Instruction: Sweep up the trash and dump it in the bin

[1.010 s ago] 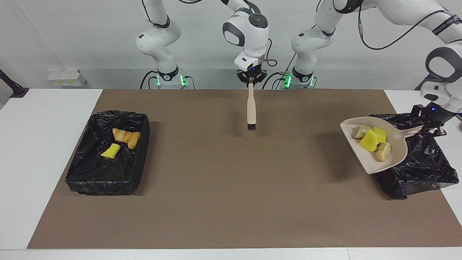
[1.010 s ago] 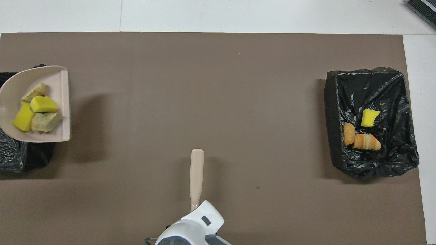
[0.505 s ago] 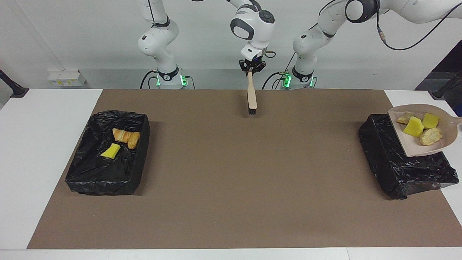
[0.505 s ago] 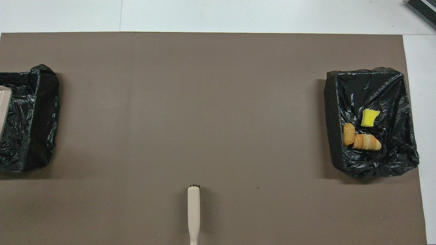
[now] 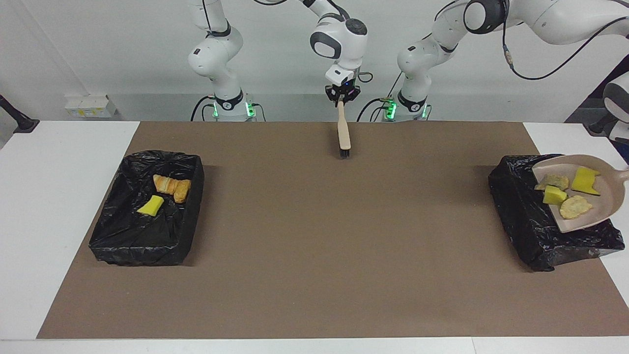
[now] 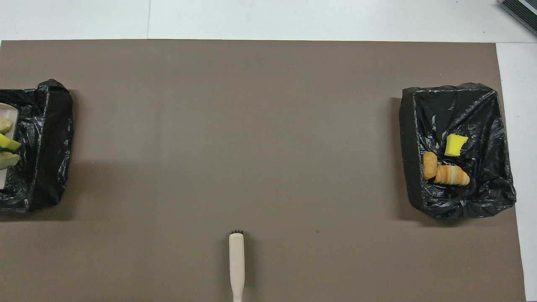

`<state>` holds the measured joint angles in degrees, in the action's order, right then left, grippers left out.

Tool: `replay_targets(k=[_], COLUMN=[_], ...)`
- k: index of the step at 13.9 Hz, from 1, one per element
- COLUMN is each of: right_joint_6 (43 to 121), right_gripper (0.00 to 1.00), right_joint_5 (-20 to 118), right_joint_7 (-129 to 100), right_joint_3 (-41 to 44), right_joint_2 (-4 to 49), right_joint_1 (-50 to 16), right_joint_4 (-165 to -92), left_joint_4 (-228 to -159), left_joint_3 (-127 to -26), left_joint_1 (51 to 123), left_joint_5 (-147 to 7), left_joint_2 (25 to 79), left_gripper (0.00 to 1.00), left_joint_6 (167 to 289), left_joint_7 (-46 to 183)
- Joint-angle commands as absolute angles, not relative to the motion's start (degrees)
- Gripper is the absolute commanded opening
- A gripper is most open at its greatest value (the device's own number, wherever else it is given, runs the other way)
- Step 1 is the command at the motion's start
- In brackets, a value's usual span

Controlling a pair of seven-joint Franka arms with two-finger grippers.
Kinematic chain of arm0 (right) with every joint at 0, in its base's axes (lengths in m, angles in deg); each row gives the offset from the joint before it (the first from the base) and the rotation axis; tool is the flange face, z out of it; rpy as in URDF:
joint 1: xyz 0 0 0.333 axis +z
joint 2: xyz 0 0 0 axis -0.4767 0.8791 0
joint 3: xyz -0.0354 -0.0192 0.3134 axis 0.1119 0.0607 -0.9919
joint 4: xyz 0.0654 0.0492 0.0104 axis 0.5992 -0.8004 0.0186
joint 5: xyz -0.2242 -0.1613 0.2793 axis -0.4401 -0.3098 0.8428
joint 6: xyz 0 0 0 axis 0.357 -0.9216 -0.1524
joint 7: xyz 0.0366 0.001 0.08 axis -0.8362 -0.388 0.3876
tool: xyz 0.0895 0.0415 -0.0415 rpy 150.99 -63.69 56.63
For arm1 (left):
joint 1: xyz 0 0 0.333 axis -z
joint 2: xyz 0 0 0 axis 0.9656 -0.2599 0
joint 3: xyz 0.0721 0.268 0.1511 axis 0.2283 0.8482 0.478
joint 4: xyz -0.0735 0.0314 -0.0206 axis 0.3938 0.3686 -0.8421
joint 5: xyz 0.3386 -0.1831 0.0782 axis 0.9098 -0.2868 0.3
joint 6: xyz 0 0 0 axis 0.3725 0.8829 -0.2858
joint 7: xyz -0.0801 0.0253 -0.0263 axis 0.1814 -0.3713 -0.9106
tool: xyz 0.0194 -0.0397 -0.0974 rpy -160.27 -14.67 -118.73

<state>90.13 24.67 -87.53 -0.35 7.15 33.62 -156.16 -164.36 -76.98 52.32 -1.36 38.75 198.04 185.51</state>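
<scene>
The beige dustpan (image 5: pixel 607 199) hangs tilted over the black-lined bin (image 5: pixel 528 221) at the left arm's end, its mouth lowered toward the bin. Trash lies in the pan: two yellow sponge chunks (image 5: pixel 585 180) and two bread pieces (image 5: pixel 576 207). The pan's handle runs out of the picture, so my left gripper is hidden. In the overhead view only the trash (image 6: pixel 6 144), the pan's rim and that bin (image 6: pixel 46 147) show at the edge. My right gripper (image 5: pixel 342 94) is shut on the beige brush (image 5: pixel 343 132), which hangs bristles down over the mat's edge nearest the robots.
A second black-lined bin (image 5: pixel 147 241) stands at the right arm's end and holds one yellow sponge chunk (image 5: pixel 151 205) and two bread pieces (image 5: pixel 172 187). A brown mat (image 5: pixel 319 236) covers the table between the two bins.
The dustpan has moved from beside the bin to over it and tipped mouth-down; the trash has slid toward its mouth. The right gripper has drawn the brush back toward the robots.
</scene>
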Motion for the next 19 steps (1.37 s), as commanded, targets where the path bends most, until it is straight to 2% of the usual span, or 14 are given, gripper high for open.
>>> replay_targets(k=[1, 4, 9, 10, 11, 13, 14, 16, 17, 19], right_joint_6=[92.4, 92.5, 93.2, 93.2, 93.2, 93.2, 93.2, 93.2, 93.2, 93.2], right_gripper=[0.0, 0.0, 0.0, 0.06, 0.16, 0.21, 0.33, 0.44, 0.48, 0.48], right_joint_5=[24.7, 24.7, 24.7, 24.7, 24.7, 24.7, 24.7, 24.7, 24.6, 24.6], right_joint_7=[-86.5, -86.8, -87.2, -87.1, -86.5, -86.5, -86.5, -86.4, -86.3, -86.2], right_joint_3=[-0.2, -0.2, -0.2, -0.2, -0.2, -0.2, -0.1, 0.0, -0.1, -0.1], right_joint_2=[5.2, 5.9, 8.1, 8.5, 8.9, 9.3, 9.5, 9.5, 9.4, 9.6], right_joint_1=[33.5, 33.2, 33.6, 33.1, 33.0, 32.6, 32.4, 32.1, 31.3, 30.8], right_joint_4=[-158.7, -158.7, -157.8, -157.3, -156.9, -156.2, -156.1, -156.0, -155.9, -155.0], left_joint_4=[-168.2, -168.5, -170.3, -170.6, -172.1, -174.5, -174.2, -173.6, -173.0, -172.1], left_joint_3=[-76.3, -76.3, -76.3, -76.3, -76.4, -76.3, -76.4, -76.8, -76.8, -76.8], left_joint_1=[56.6, 60.0, 60.1, 60.2, 60.4, 60.2, 60.6, 61.1, 61.9, 63.5], left_joint_5=[9.1, 15.9, 21.5, 22.5, 22.6, 22.8, 22.6, 19.9, 17.4, 12.1], left_joint_2=[42.3, 44.0, 49.1, 49.3, 49.9, 51.3, 51.3, 51.9, 51.8, 51.5], left_gripper=[0.0, 0.0, 0.0, 0.0, 0.0, 0.0, 0.0, 0.0, 0.0, 0.0], left_joint_6=[194.4, 189.3, 189.1, 189.1, 190.4, 191.2, 190.5, 190.6, 190.5, 189.8], left_joint_7=[179.5, 174.4, 173.9, 173.9, 171.4, 169.2, 169.1, 168.6, 168.7, 168.5])
